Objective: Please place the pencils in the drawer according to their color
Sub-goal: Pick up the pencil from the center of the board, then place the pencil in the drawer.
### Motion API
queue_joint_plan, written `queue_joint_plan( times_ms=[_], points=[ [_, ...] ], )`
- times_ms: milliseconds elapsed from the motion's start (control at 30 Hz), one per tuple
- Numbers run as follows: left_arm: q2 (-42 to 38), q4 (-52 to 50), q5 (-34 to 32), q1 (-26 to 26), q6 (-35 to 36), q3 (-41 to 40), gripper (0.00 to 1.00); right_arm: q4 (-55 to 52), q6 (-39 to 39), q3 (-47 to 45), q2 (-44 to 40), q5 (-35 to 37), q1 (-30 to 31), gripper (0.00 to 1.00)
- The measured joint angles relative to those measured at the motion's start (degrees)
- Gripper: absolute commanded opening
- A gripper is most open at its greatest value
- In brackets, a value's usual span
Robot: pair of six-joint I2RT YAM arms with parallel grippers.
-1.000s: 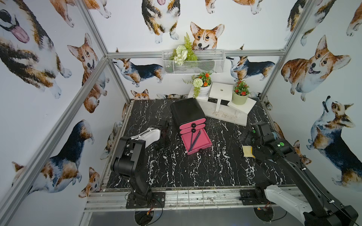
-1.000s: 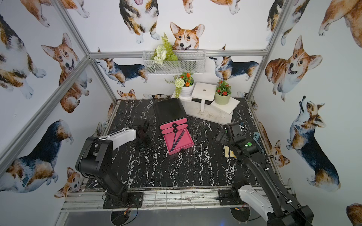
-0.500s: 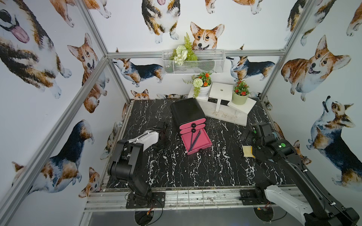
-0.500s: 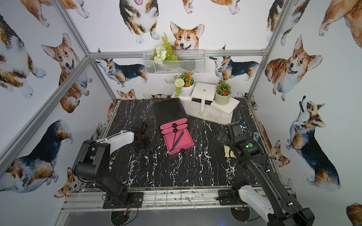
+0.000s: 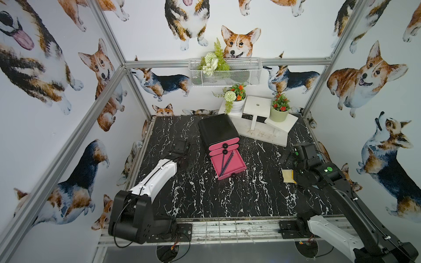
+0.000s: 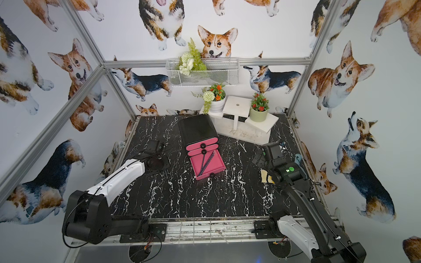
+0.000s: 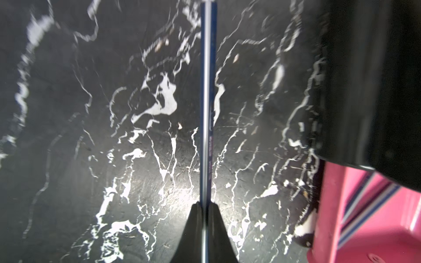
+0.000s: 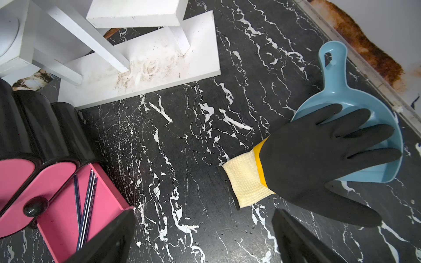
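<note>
While the left jaws pinch a dark blue pencil [image 7: 206, 91] near the open pink drawer [image 7: 330, 216], lay it lengthwise alongside the blue pencils [image 8: 87, 205] inside; right jaws, beyond the drawer, stand spread.

- Both top views came in bright, even, sharp; wide-angle stretched the corgi prints [image 5: 25, 57] twd the edges.
- Left wrist view was fairly bright, mostly sharp; hot spot glared on the marble tabletop [image 7: 180, 189], white streak ran down the blue pencil [image 7: 206, 91].
- Right wrist view was crisp, well lit; faint sheen on the black glove [image 8: 319, 164].
</note>
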Motion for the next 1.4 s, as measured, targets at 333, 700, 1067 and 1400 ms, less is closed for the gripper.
queue_joint_plan(
  times_ms=[333, 700, 1067, 1400],
  points=[
    [-10.16, 0.94, -4.35, -11.85, 11.21, 4.28, 0.00, 0.00, -0.02, 0.37, 0.31, 0.02, 0.00, 1.00],
    [-4.44, 5.99, -1.36, -28.87, 24.52, 11.50, 0.00, 0.00, 0.00, 0.61, 0.15, 0.02, 0.00, 0.99],
    [9.44, 5.90, 3.17, -31.80, 27.41, 14.16, 0.00, -0.02, 0.02, 0.24, -0.57, 0.02, 0.00, 1.00],
    [17.46, 6.03, 1.46, -32.22, 28.00, 15.61, 0.00, -0.02, 0.02, -0.28, -1.38, 0.02, 0.00, 1.00]
  ],
)
